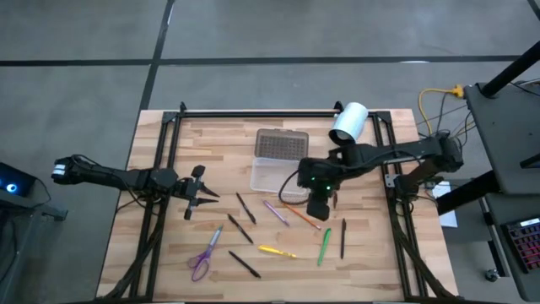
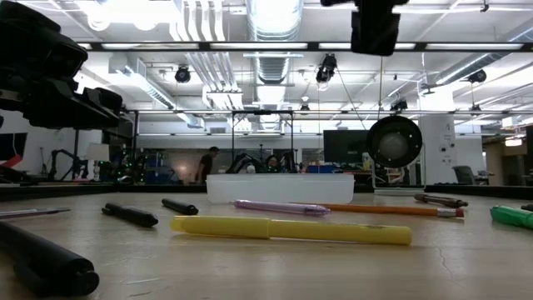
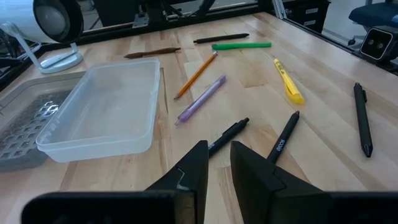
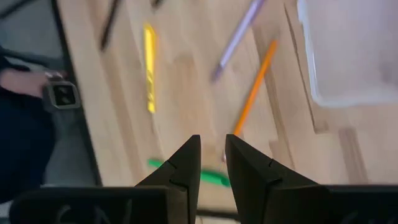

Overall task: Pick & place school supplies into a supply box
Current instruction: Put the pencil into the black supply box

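Note:
Pens and pencils lie scattered on the wooden table: a lilac pen (image 1: 276, 211), an orange pencil (image 1: 302, 217), a yellow pen (image 1: 277, 252), a green pen (image 1: 324, 247), black pens (image 1: 245, 207) and purple-handled scissors (image 1: 202, 257). The supply box (image 1: 274, 176) is a clear tray with its dotted lid (image 1: 281, 143) folded back toward the far edge. My right gripper (image 4: 212, 146) hangs above the near end of the orange pencil (image 4: 254, 90), pointing steeply down, open by a narrow gap, with nothing between its fingers. At the table's left, my left gripper (image 3: 217, 152) stands low, narrowly open and holding nothing.
A white cylinder with a dark opening (image 1: 348, 122) stands on a foot at the far right of the box. Black rails (image 1: 160, 169) run along the table's left, right and far sides. In the low view, people show in the room beyond the table.

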`<state>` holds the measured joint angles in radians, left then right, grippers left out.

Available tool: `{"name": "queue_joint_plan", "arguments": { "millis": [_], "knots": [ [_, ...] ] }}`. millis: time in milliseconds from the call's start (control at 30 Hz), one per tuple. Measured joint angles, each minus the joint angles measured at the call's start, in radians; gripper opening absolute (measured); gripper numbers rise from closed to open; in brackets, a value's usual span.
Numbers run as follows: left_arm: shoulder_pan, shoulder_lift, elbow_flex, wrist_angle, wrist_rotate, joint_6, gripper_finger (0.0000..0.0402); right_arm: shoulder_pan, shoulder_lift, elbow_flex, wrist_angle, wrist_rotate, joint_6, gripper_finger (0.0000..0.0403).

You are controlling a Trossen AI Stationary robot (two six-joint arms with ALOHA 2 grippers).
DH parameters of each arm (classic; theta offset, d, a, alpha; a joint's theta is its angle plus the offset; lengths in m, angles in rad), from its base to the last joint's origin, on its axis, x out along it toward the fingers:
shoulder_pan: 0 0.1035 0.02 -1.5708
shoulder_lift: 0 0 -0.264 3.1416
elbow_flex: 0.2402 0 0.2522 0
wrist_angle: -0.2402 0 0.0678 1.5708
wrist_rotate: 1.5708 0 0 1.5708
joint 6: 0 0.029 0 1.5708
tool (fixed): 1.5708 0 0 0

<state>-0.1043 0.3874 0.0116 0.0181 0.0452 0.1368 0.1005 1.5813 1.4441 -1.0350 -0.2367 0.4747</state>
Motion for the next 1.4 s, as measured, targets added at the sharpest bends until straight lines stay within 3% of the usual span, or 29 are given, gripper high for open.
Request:
{"name": "queue_joint_plan", "arguments": {
  "millis": [500,1167,1400],
  "knots": [
    [0.0,0.0,0.0,0.0,0.0,0.0,0.0054,0.013,0.161,0.0,-0.17,0.052,0.101,0.0068],
    [0.0,0.0,0.0,0.0,0.0,0.0,0.0054,0.013,0.165,0.0,0.033,0.054,0.101,0.0068],
    [0.0,0.0,0.0,0.0,0.0,0.0,0.0054,0.052,0.195,-0.037,0.021,0.055,0.099,0.0068]
  ]
}}
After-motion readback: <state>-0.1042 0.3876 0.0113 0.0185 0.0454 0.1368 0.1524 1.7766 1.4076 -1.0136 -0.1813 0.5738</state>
